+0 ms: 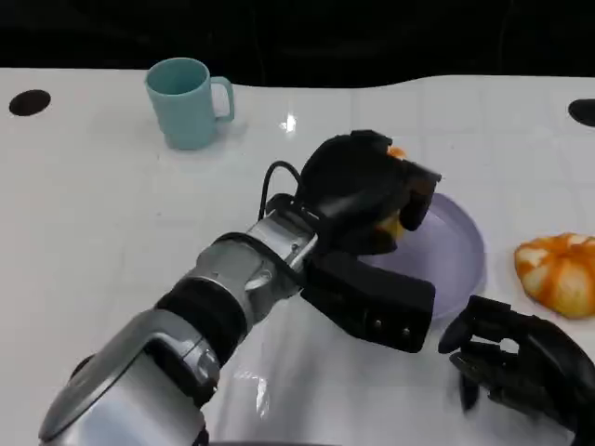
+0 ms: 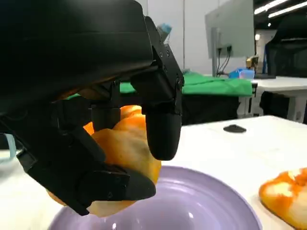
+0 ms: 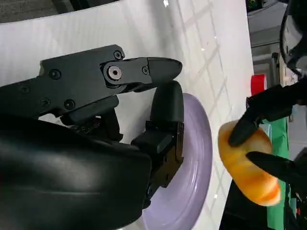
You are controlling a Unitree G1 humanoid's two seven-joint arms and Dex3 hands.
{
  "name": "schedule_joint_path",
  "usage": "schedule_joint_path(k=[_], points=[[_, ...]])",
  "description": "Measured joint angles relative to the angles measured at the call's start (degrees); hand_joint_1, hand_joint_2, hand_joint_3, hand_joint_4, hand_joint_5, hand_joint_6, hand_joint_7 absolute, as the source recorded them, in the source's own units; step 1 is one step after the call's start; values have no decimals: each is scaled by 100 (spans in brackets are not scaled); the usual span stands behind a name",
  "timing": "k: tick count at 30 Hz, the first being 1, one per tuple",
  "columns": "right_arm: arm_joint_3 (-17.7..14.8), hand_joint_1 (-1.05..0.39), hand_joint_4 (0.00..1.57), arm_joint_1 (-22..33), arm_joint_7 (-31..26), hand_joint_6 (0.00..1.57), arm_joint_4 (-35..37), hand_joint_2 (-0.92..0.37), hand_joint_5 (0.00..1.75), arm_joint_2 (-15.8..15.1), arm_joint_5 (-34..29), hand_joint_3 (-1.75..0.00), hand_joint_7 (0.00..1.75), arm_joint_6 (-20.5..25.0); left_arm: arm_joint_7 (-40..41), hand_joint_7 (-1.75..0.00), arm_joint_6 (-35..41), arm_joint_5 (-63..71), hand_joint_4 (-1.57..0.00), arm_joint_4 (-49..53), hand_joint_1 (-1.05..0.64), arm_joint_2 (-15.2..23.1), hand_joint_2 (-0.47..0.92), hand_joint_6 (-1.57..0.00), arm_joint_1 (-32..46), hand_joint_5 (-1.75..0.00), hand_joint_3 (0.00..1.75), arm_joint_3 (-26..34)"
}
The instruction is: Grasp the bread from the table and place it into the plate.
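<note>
My left hand (image 1: 363,190) grips an orange-and-cream bread roll (image 1: 391,226) and holds it just above the far-left part of the purple plate (image 1: 456,251). In the left wrist view the roll (image 2: 127,143) sits between the black fingers (image 2: 160,110), hanging over the plate (image 2: 201,201). A second bread (image 1: 558,271) lies on the table right of the plate. My right hand (image 1: 521,358) rests low at the near right, holding nothing. The right wrist view shows its fingers (image 3: 163,112) nearly closed in front of the plate (image 3: 196,167) and the held roll (image 3: 247,163).
A teal mug (image 1: 186,100) stands at the far left of the white table. Two black discs (image 1: 30,102) (image 1: 584,111) mark the far corners. The table's far edge meets a dark background.
</note>
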Motion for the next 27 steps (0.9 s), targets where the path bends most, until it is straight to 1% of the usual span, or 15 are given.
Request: schedule_joint_path(k=[2,3,4,5,6,7,9,10,11,13,16,20,23,27], points=[[0,-49,67,8,-2,63,-23,-92,175,0,5,-29,143,32,-290,-64,-35,-115,-60,78,-43,-8,79,-61,-22,-100,44,12],[-3,-49,67,8,-1,63,-27,-92,175,0,8,-29,143,59,-425,-53,-31,-133,-49,110,-47,-7,84,-56,-32,-87,37,11],[-4,-48,67,9,3,63,-32,-92,175,0,14,-28,143,74,-550,-47,-16,-139,-40,135,-52,-6,88,-51,-39,-80,32,4],[-7,-48,68,11,12,63,-34,-92,175,1,20,-28,143,80,-661,-44,25,-136,-36,148,-54,-3,90,-49,-44,-77,30,-16],[-9,-49,68,12,20,63,-34,-92,175,1,28,-28,143,78,-745,-42,77,-126,-29,152,-58,2,91,-45,-46,-76,29,-44],[-9,-50,67,14,23,63,-35,-92,175,2,29,-28,143,77,-796,-49,109,-113,-12,152,-65,10,92,-32,-47,-86,31,-70],[-9,-50,67,17,21,63,-34,-92,175,2,29,-28,143,63,-900,-59,140,-105,-3,152,-69,27,92,-22,-49,-92,32,-96],[-8,-51,67,17,20,63,-34,-92,175,2,28,-28,143,57,-942,-66,147,-105,-1,151,-74,37,92,-12,-50,-86,36,-103],[-7,-51,67,18,19,64,-34,-92,175,2,27,-28,143,50,-973,-68,155,-105,-1,148,-75,49,92,-8,-52,-84,38,-109],[-5,-51,68,18,12,64,-35,-92,175,3,26,-27,142,49,-1087,-69,180,-106,0,134,-81,82,92,-2,-59,-76,44,-115],[-7,-50,68,18,20,64,-34,-92,175,9,29,-27,142,63,-1265,-65,180,-107,0,76,-84,158,92,0,-60,-70,49,-117],[-21,-48,69,16,72,64,-19,-92,175,23,57,-27,141,51,-1435,-65,170,-118,0,-36,-86,227,92,0,-60,-67,52,-114],[-40,-48,69,11,125,65,4,-92,175,46,118,-27,141,56,-1574,-66,145,-188,0,-202,-84,306,92,0,-57,-66,51,-99],[-41,-50,70,-6,135,65,50,-92,175,57,125,-26,141,14,-1733,-67,105,-305,0,-605,-83,507,92,0,-35,-66,50,-43]])
